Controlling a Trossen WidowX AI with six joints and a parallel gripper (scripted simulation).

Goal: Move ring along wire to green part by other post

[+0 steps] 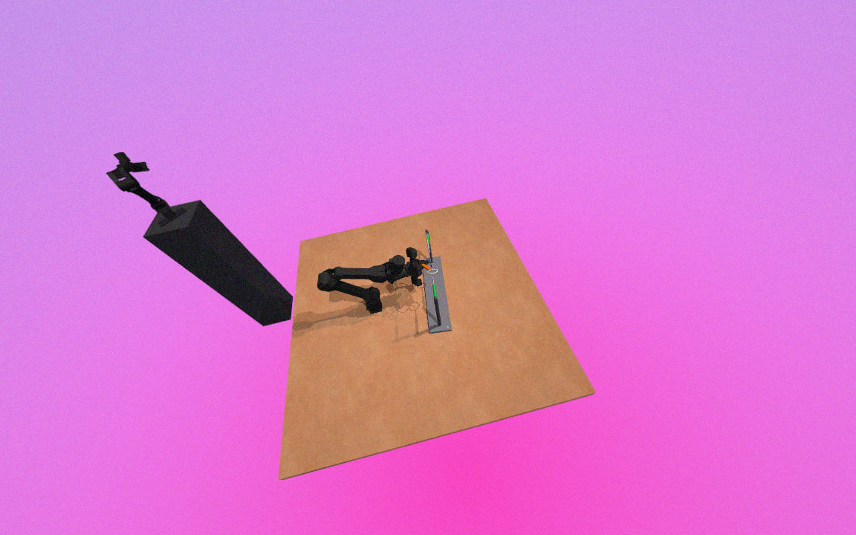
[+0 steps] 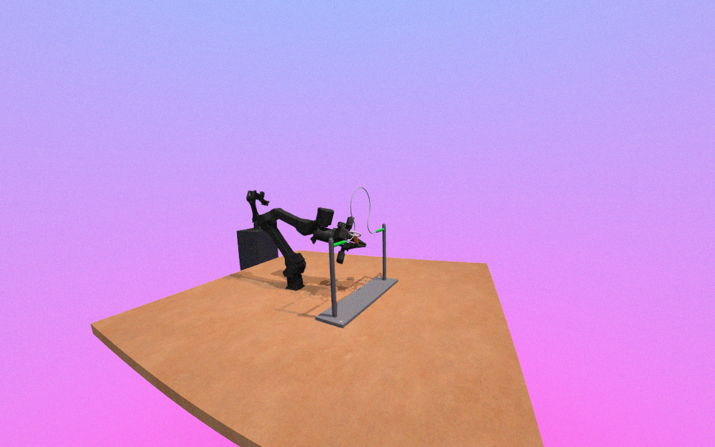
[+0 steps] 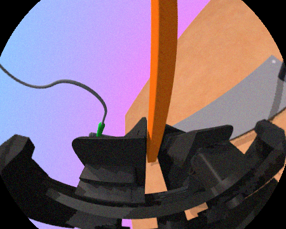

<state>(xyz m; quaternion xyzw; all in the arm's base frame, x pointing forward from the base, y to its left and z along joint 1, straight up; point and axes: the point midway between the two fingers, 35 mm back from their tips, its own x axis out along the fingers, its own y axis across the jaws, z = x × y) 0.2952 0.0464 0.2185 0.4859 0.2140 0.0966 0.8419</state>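
My gripper [image 1: 426, 263] [image 2: 362, 244] [image 3: 147, 119] is shut on the orange handle [image 1: 425, 266] [image 2: 356, 240] [image 3: 163, 63]. The pale ring [image 1: 436, 270] [image 2: 358, 234] lies nearly flat. It is near the low start of the wire's rise, beyond the near green part [image 1: 434, 290] [image 2: 340, 243]. The thin grey wire [image 2: 369, 205] [image 3: 65, 81] seems to pass through the ring; I cannot tell whether they touch. The wire rises into a tall loop and comes down to the far green part [image 1: 428, 239] [image 2: 379, 230] [image 3: 100, 129]. The ring is out of the wrist view.
The near post [image 1: 438, 311] [image 2: 332, 277] and far post [image 1: 430, 253] [image 2: 383, 255] stand on a grey base [image 1: 443, 299] [image 2: 360, 300] [image 3: 232, 102]. A dark pedestal [image 1: 218, 266] [image 2: 254, 249] bearing another small arm stands beyond the tabletop [image 1: 484, 372] [image 2: 404, 361].
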